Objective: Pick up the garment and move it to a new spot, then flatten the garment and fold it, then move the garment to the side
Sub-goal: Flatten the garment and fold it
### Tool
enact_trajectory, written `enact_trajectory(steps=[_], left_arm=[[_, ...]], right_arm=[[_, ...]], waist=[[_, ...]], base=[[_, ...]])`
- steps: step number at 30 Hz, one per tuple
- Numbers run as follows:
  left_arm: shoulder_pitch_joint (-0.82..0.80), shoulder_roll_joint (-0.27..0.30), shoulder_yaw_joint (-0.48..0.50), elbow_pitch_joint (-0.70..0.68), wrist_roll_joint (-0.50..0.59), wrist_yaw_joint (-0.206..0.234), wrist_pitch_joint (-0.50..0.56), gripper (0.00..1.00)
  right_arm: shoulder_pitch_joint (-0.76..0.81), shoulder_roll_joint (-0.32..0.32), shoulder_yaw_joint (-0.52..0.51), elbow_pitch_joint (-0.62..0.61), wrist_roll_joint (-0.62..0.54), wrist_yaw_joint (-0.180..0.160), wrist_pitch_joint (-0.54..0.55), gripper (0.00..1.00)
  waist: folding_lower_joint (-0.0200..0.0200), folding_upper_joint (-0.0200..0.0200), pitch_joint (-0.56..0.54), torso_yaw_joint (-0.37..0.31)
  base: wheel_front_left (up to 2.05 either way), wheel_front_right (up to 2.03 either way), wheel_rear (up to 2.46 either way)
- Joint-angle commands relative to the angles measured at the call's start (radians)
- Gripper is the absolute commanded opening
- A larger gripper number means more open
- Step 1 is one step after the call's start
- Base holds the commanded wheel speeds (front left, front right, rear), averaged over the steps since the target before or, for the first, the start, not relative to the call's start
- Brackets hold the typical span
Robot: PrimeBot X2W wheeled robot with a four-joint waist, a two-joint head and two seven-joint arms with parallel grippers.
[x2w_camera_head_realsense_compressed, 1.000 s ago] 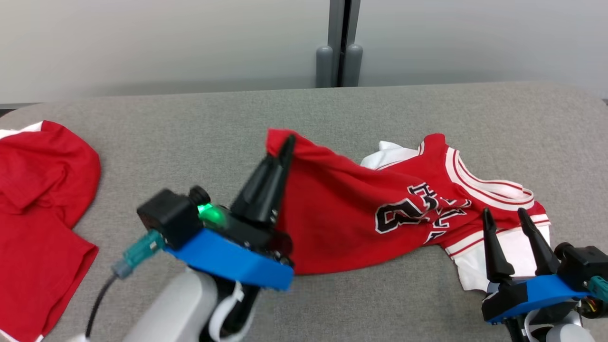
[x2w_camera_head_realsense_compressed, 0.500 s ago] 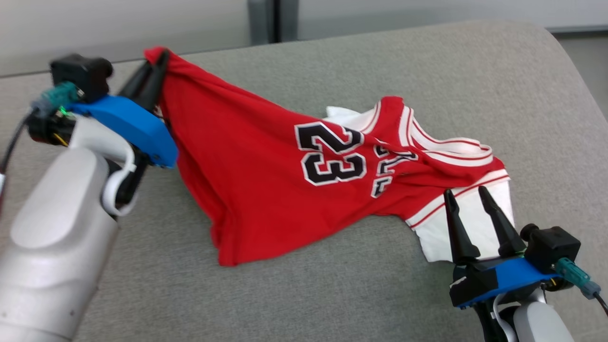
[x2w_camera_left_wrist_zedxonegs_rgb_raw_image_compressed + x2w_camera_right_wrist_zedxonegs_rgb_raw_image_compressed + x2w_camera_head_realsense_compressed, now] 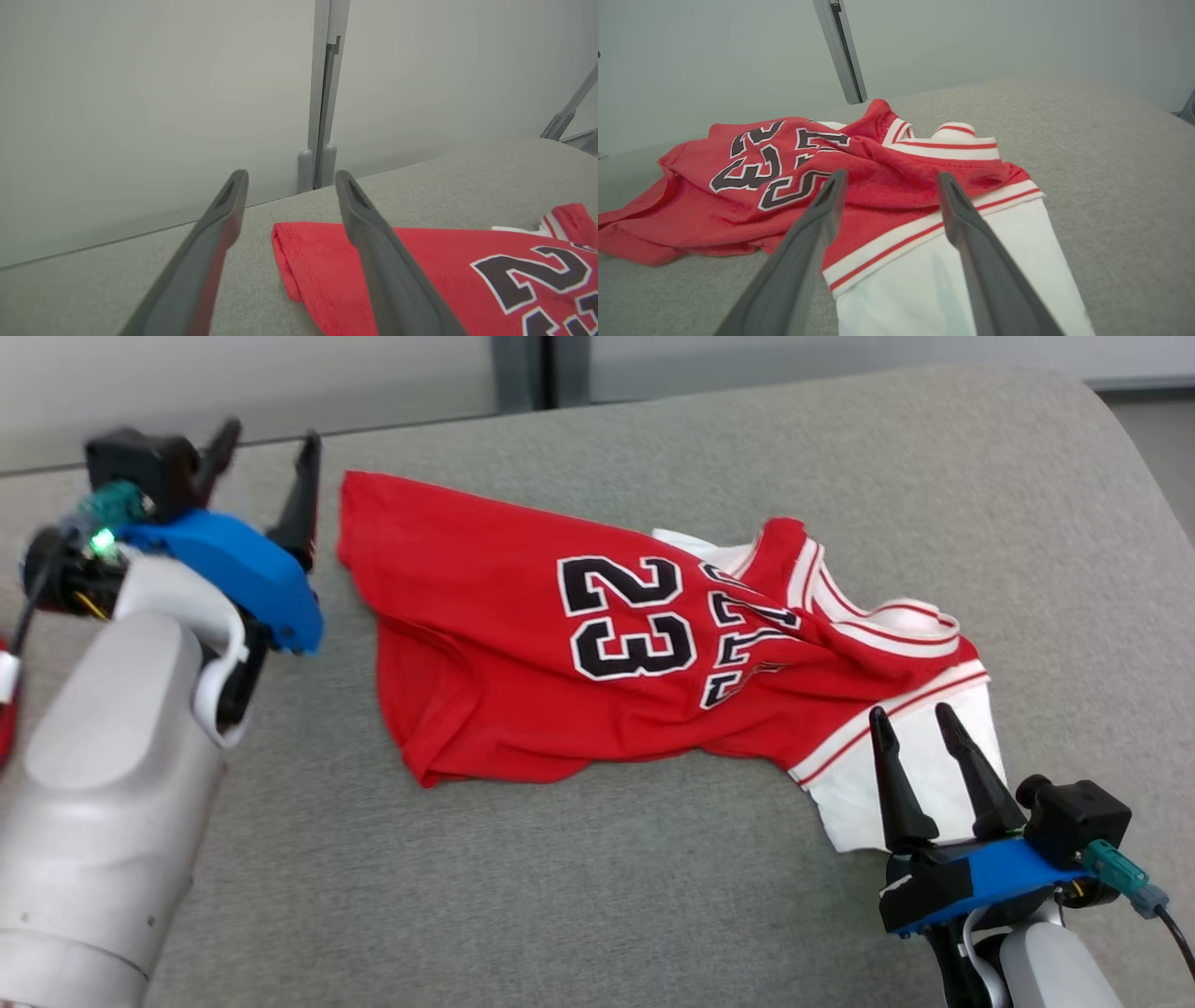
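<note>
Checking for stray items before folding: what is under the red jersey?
The red jersey lies on the grey cushioned surface, which shows all round it. White fabric pokes out at its right end. Whatever else lies beneath is covered.

Red number-23 jersey [image 3: 523, 616], white sleeve, lying rumpled on grey cushion [image 3: 653, 896]

The garment [image 3: 485, 607] is red, with a black 23 edged in white and a white sleeve trimmed with red and white stripes. The table covering [image 3: 653, 896] is plain grey.
</note>
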Motion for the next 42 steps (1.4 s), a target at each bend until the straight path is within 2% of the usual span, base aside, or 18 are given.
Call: enact_trajectory(steps=[1, 9, 17, 24, 28, 33, 38, 42], left_arm=[[0.037, -0.013, -0.005, 0.011, -0.019, -0.007, -0.006, 1.00], [0.210, -0.066, -0.016, -0.020, -0.084, -0.015, -0.078, 1.00], [0.415, -0.114, -0.073, -0.139, -0.063, 0.038, -0.121, 1.00], [0.439, -0.130, -0.172, -0.182, 0.005, 0.067, -0.040, 1.00], [0.408, -0.128, -0.217, -0.168, 0.045, 0.070, 0.008, 1.00], [0.338, -0.104, -0.292, -0.118, 0.126, 0.090, 0.125, 1.00], [0.287, -0.100, -0.334, -0.078, 0.169, 0.102, 0.200, 1.00], [0.264, -0.104, -0.343, -0.062, 0.178, 0.114, 0.211, 1.00]], right_arm=[[-0.007, -0.003, -0.005, 0.002, -0.009, 0.000, 0.001, 1.00], [0.036, -0.004, -0.036, -0.012, -0.027, 0.000, 0.024, 1.00], [0.083, -0.003, -0.069, -0.047, -0.033, 0.000, 0.053, 1.00], [0.093, -0.003, -0.069, -0.074, -0.032, 0.000, 0.075, 1.00], [0.091, -0.004, -0.065, -0.080, -0.024, 0.000, 0.076, 1.00], [0.088, -0.003, -0.066, -0.073, -0.011, 0.000, 0.069, 1.00], [0.084, -0.003, -0.066, -0.064, -0.002, 0.000, 0.060, 1.00], [0.076, -0.003, -0.064, -0.059, 0.001, 0.000, 0.051, 1.00]], waist=[[0.0000, -0.0001, -0.018, 0.019], [0.0000, -0.0001, -0.110, 0.106], [0.0000, -0.0001, -0.153, 0.148], [0.0000, -0.0001, -0.151, 0.139], [0.0000, -0.0001, -0.145, 0.123], [0.0000, -0.0001, -0.129, 0.090], [0.0000, -0.0001, -0.117, 0.075], [0.0000, -0.0001, -0.105, 0.069]], base=[[0.00, 0.00, 0.00], [0.00, 0.00, 0.00], [0.00, 0.00, 0.00], [0.00, 0.00, 0.00], [0.00, 0.00, 0.00], [0.00, 0.00, 0.00], [0.00, 0.00, 0.00], [0.00, 0.00, 0.00]])
